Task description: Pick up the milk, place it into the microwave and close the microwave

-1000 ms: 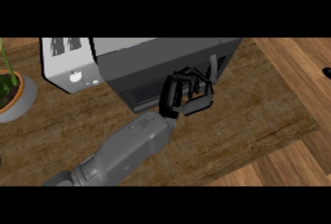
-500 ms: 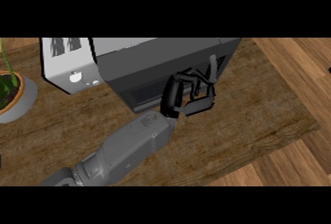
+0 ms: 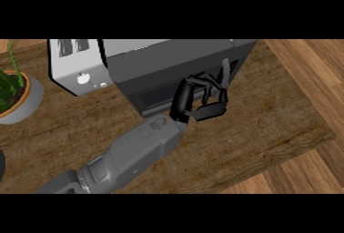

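Right robot hand (image 3: pixel 201 103): fingers curled narrow, nothing visibly held. I see the microwave (image 3: pixel 168 63) door touching its fingertips.

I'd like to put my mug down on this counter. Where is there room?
Bare wood lies right of the microwave and the right hand, out to the edge of the counter. A smaller patch sits between the plant pot, the toaster and the forearm. It is crowded at the microwave's front, where the hand is.
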